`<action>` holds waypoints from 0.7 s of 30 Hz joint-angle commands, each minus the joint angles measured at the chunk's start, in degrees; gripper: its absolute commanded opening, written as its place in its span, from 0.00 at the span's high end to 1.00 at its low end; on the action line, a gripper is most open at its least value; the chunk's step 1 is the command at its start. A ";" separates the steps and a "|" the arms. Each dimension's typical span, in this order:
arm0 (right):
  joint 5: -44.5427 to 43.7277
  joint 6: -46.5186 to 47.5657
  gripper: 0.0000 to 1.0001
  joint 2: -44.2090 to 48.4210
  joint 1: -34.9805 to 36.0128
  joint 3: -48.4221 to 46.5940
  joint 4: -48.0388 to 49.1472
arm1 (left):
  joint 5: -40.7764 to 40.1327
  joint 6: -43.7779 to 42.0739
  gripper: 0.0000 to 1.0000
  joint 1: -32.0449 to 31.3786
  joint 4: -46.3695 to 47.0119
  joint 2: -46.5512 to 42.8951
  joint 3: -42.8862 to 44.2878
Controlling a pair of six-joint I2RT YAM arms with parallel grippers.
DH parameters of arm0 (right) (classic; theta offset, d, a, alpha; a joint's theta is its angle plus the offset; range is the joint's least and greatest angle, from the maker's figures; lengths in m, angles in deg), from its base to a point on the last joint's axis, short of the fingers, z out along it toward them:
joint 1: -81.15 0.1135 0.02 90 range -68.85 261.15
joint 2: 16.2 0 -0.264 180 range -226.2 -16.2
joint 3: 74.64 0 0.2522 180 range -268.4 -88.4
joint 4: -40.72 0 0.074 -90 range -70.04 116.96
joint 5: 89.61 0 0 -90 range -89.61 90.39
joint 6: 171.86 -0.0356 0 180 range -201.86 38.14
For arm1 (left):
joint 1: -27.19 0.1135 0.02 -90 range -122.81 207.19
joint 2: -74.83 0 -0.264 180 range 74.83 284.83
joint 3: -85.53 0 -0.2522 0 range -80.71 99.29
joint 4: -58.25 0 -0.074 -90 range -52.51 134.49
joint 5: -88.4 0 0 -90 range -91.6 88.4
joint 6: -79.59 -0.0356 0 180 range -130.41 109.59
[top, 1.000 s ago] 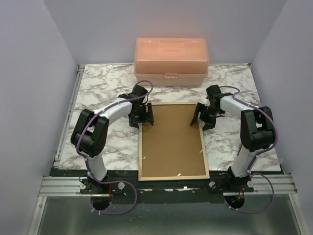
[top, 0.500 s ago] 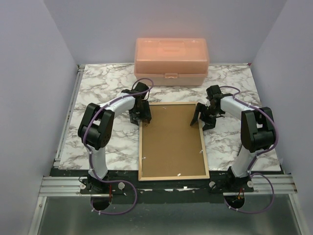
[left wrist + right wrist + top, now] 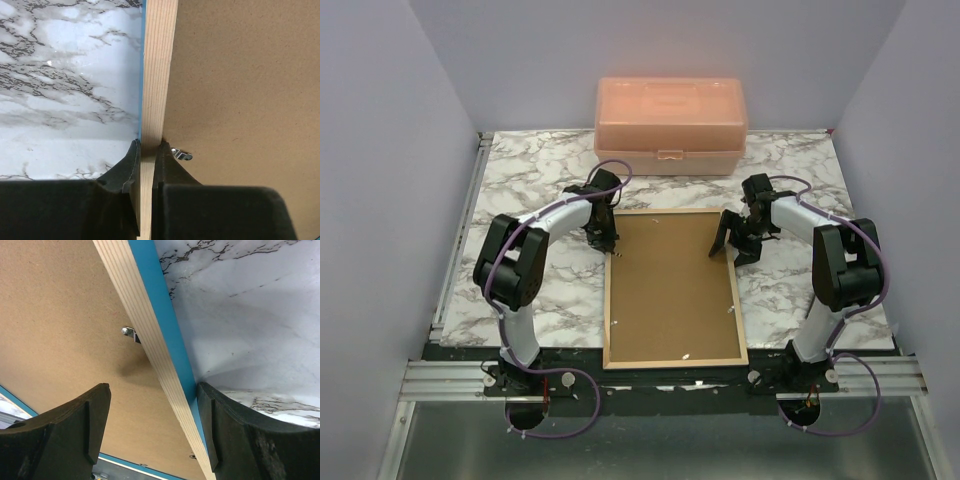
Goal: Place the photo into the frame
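Note:
The frame (image 3: 607,300) lies face down on the marble table, its light wood rim around a brown backing board (image 3: 670,290). The photo is hidden. My left gripper (image 3: 610,243) is at the frame's far left corner. In the left wrist view it (image 3: 148,145) is shut on the wooden rim (image 3: 159,75), beside a small metal clip (image 3: 182,155). My right gripper (image 3: 733,245) stands open astride the right rim (image 3: 145,325). One of its fingers (image 3: 220,420) touches the blue outer side, and the other hangs over the board.
A pale orange plastic box (image 3: 670,112) with a shut lid stands at the back of the table (image 3: 530,170). Plain walls rise on both sides. A second metal clip (image 3: 131,333) sits on the board by the right rim.
My left gripper has closed from wide open onto the frame's left rim, and its arm has shifted a little. The right arm and the frame have not moved.

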 commanded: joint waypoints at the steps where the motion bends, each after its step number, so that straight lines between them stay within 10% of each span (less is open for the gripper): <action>1: 1.91 0.28 0.24 -1.15 0.27 1.86 0.81 | -0.04 -0.03 1.00 -0.56 -0.15 0.09 -3.13; 5: 2.04 0.25 0.24 -0.93 0.27 1.78 0.82 | 0.32 0.15 0.95 -0.56 -0.50 -1.83 -2.88; 9: 2.08 0.14 0.24 -0.90 0.31 1.95 0.79 | 1.51 0.73 0.53 -0.56 -0.94 -3.38 -1.80; 13: 2.13 0.22 0.24 -0.87 0.23 2.28 0.90 | 2.50 0.55 0.34 -0.64 -0.64 -3.98 -1.20; 21: 2.26 0.25 0.24 -1.28 0.26 3.10 1.43 | 1.65 0.47 0.31 -1.73 -0.73 -1.25 -0.07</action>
